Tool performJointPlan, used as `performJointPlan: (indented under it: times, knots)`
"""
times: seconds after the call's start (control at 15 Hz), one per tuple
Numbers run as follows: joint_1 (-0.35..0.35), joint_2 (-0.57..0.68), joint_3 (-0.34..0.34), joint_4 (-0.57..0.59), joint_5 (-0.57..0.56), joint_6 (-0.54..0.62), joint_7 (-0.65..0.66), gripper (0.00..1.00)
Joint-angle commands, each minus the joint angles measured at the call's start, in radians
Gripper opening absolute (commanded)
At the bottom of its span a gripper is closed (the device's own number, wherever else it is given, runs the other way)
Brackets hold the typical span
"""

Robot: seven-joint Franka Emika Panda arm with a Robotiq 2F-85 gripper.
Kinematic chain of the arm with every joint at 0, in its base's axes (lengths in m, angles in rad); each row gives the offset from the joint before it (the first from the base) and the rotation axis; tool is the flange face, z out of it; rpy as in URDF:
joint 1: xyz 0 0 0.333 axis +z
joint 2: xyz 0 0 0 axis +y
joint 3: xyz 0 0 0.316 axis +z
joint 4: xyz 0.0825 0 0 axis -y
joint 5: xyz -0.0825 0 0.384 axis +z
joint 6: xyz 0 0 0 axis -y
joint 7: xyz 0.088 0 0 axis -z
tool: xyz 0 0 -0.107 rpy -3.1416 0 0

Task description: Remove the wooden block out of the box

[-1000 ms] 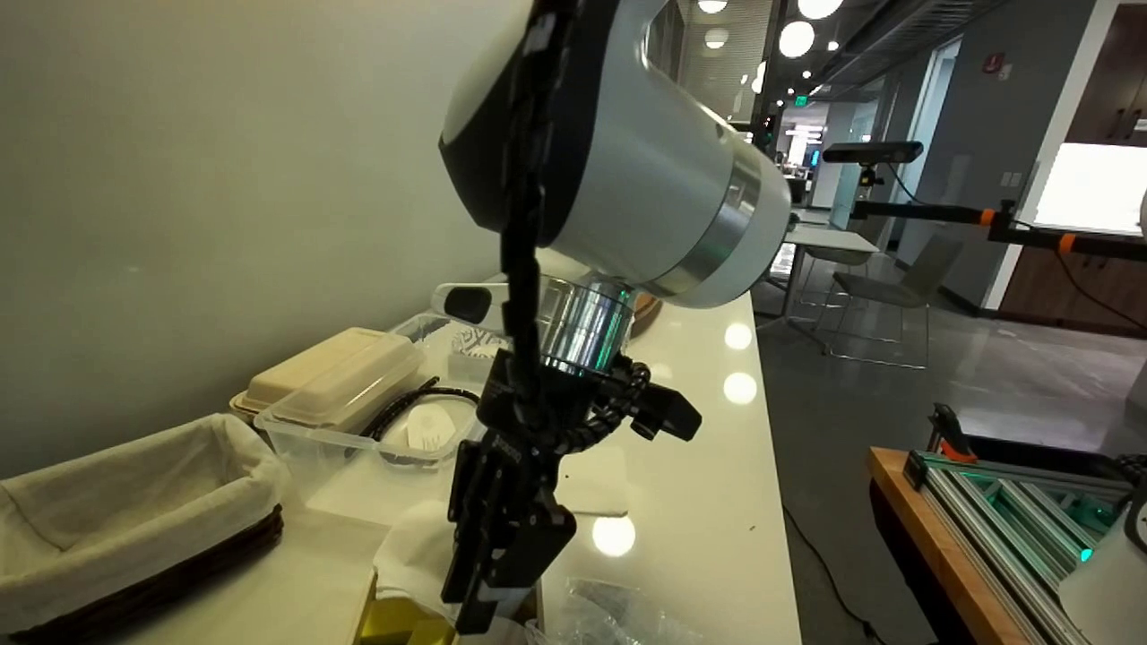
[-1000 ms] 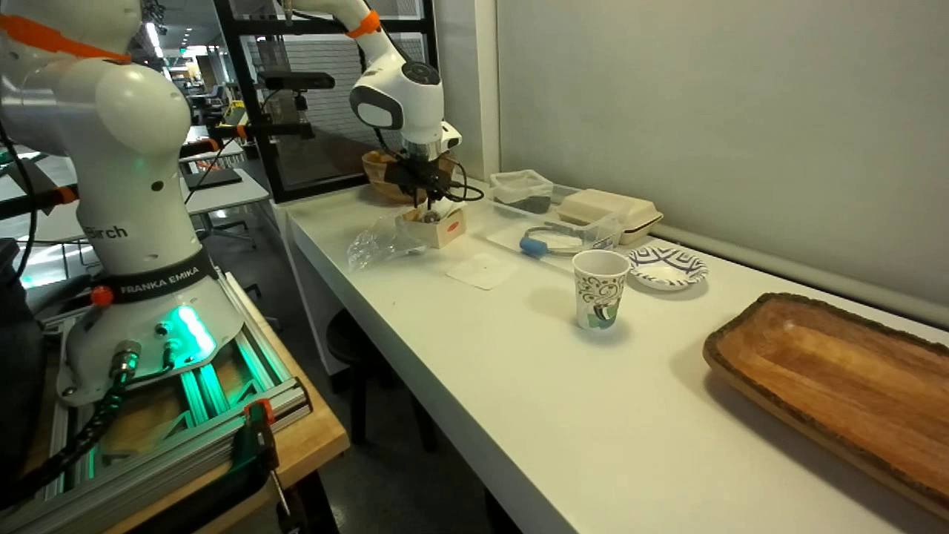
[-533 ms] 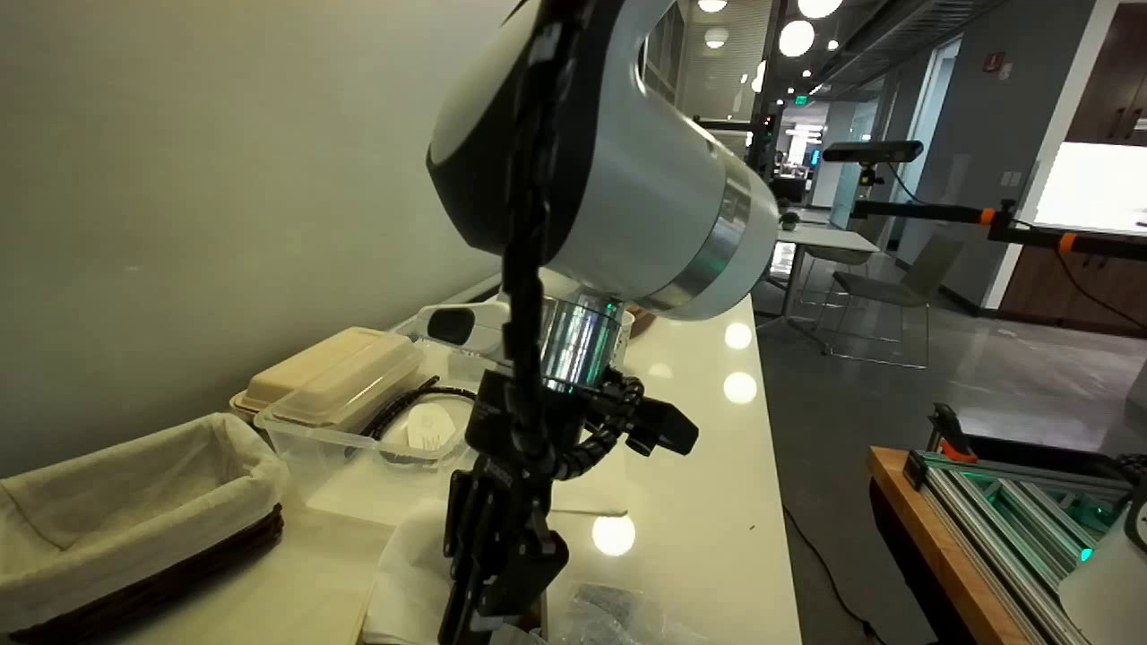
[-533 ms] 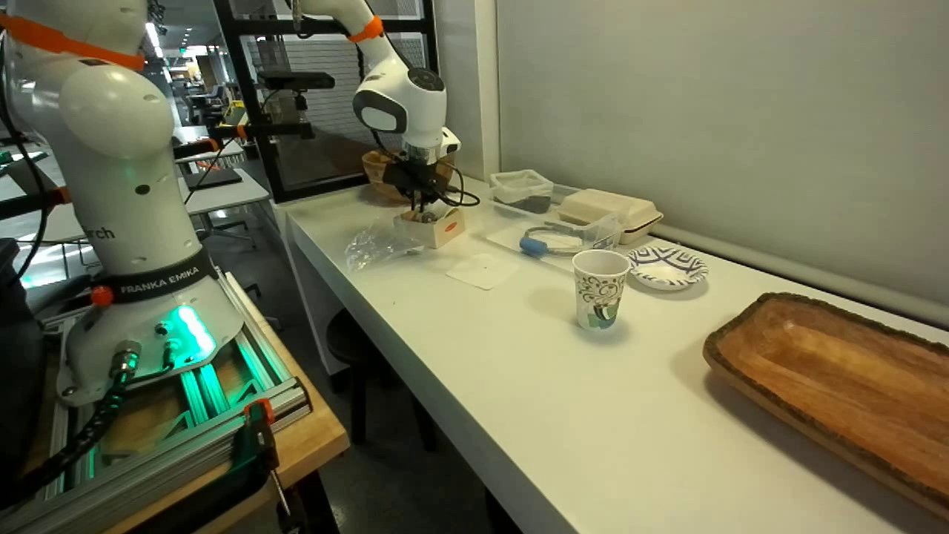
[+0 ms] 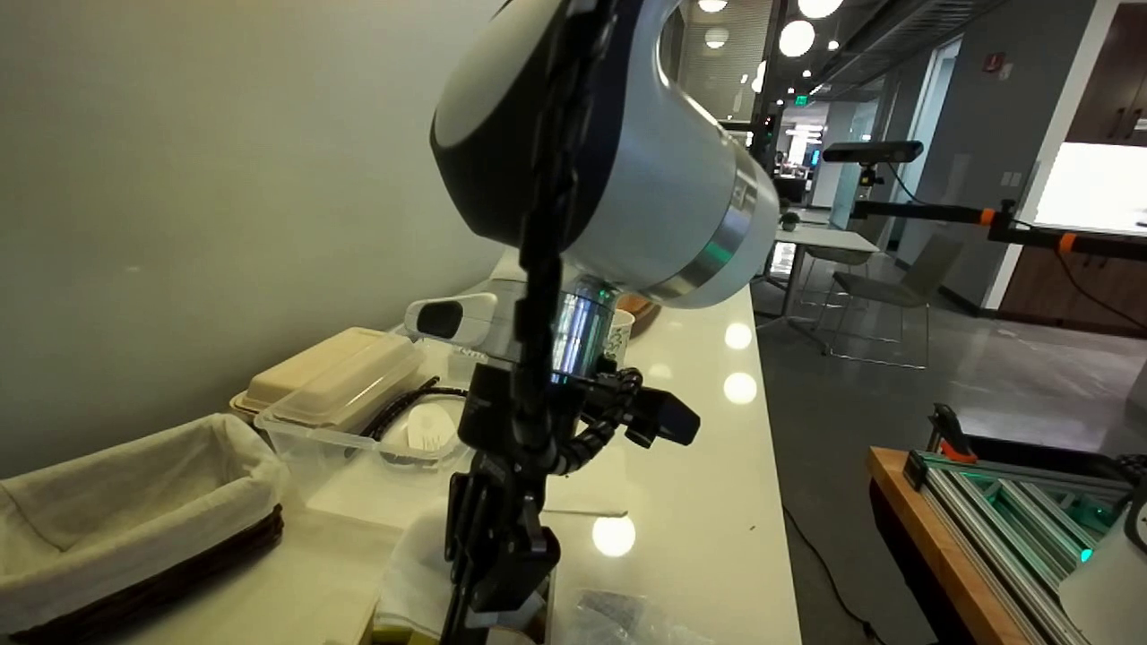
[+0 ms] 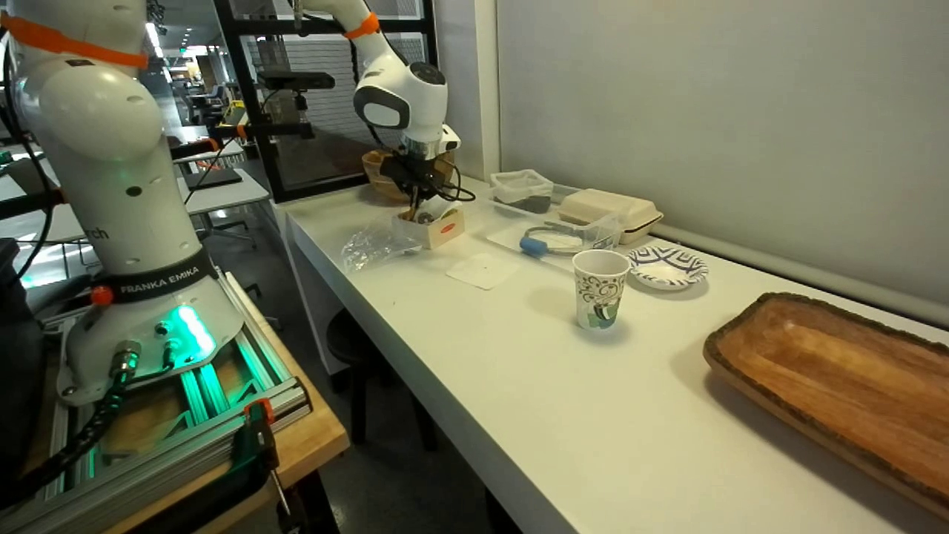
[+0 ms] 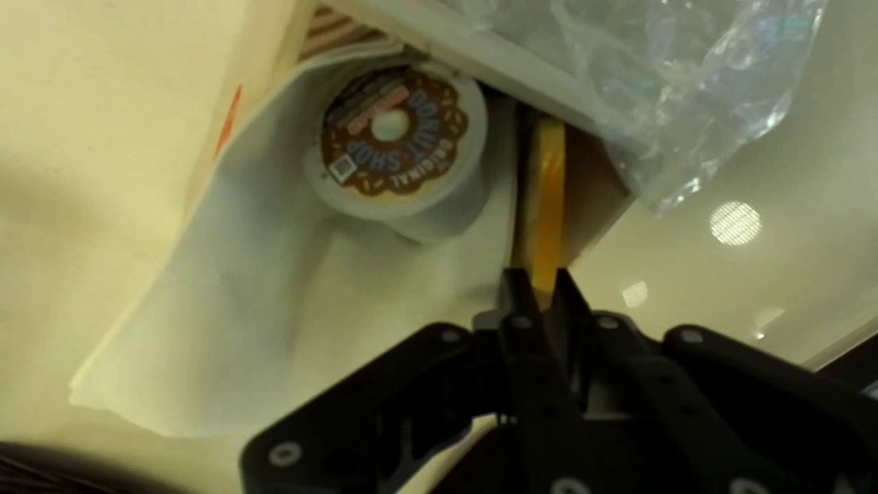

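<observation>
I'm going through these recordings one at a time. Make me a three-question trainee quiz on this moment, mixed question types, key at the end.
1. Multiple choice. In the wrist view, which words are printed on the lid of the coffee pod?
a) Green Tea
b) Donut Shop
c) Hot Cocoa

2. True or false, of the paper cup: it stands inside the long brown tray.

3. Open. What sits between the fingertips of the gripper in the wrist view?

Key
1. b
2. False; it stands on the white counter.
3. A narrow orange-yellow block, probably the one to take out of the small box.
</observation>
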Motion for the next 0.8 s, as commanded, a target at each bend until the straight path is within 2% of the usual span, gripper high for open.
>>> performJointPlan:
  times: [0.0, 0.13, 0.53, 0.6, 0.67, 0.73]
  knots:
    - [-0.033, -0.05, 0.032, -0.027, -0.081, 0.0, 0.097, 0.02]
    - [-0.032, -0.084, 0.032, -0.043, -0.127, 0.008, 0.174, 0.02]
    - [-0.021, -0.262, 0.03, -0.149, -0.313, 0.083, 0.528, 0.02]
    - [-0.02, -0.296, 0.028, -0.176, -0.367, 0.119, 0.589, 0.02]
    - [0.011, -0.323, -0.01, -0.201, -0.434, 0.16, 0.655, 0.02]
    - [-0.018, -0.349, -0.001, -0.229, -0.543, 0.199, 0.74, 0.02]
